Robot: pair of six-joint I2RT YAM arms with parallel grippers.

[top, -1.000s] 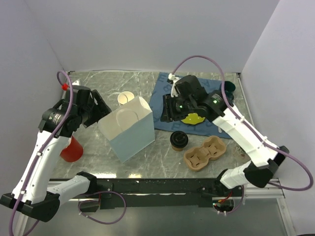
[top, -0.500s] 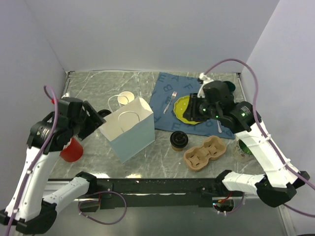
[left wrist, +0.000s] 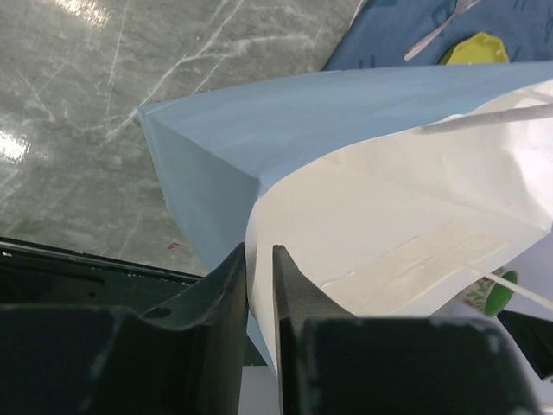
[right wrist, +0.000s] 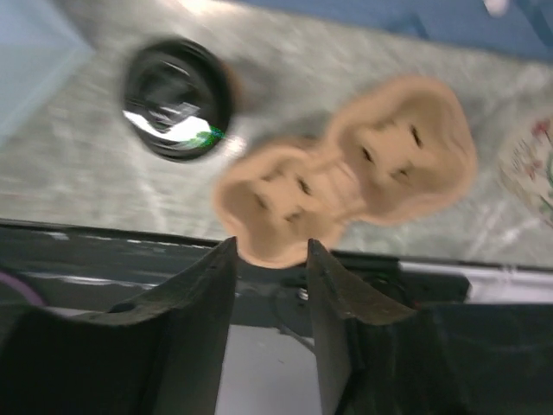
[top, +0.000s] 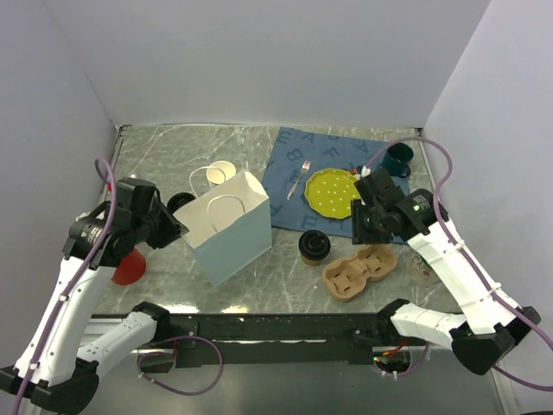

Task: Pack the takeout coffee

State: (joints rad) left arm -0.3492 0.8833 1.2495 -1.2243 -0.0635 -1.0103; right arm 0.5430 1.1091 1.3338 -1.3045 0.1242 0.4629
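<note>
From above: takeout coffee (top: 314, 245) upright on the table (top: 173, 156), between paper bag (top: 226, 225) and cup carrier (top: 361, 271), touching neither. At left wrist: left gripper (left wrist: 259, 252) pinching the bag's open rim. At right wrist, blurred: right gripper (right wrist: 270, 251) spread, apparently empty, over carrier's near edge; coffee toward upper left.

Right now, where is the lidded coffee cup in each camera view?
Top external: takeout coffee near the centre, between the paper bag and the cup carrier.
Left wrist: not in view.
Right wrist: takeout coffee upper left, left of the cup carrier.
Shared landmark: the cup carrier, beside the cup in both views.
</note>
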